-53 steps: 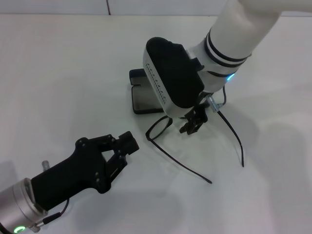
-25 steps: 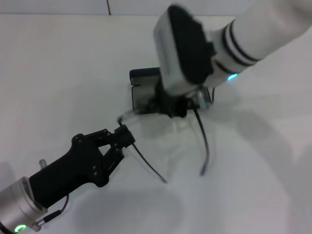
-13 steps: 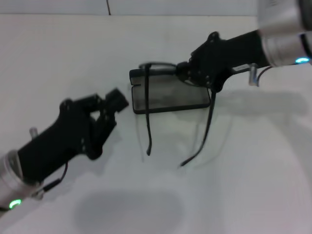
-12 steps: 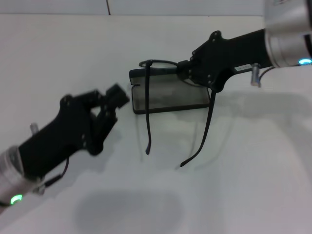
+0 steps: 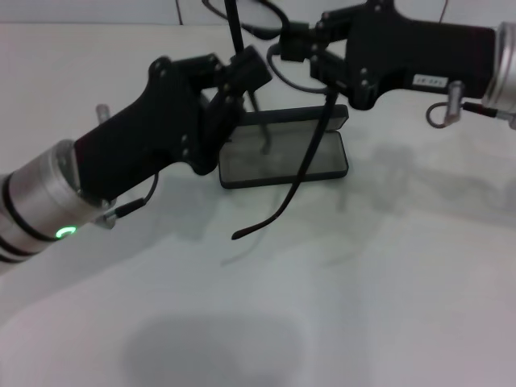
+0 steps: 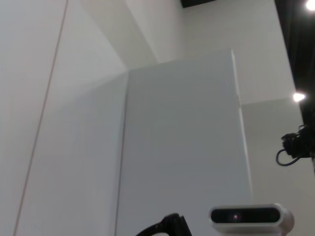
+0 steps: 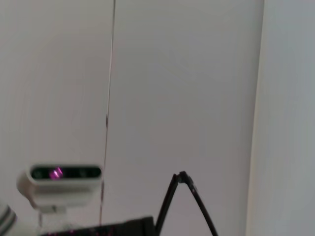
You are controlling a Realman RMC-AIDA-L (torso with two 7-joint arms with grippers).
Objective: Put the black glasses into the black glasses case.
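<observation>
With the right gripper (image 5: 292, 50) pinching the glasses (image 5: 310, 153) aloft above the open case (image 5: 284, 157), the left gripper (image 5: 246, 71), closed on one temple, should fold it inward gently before lowering.

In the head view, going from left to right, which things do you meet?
left gripper → black glasses, held up above the open black glasses case → right gripper on the glasses' front.
</observation>
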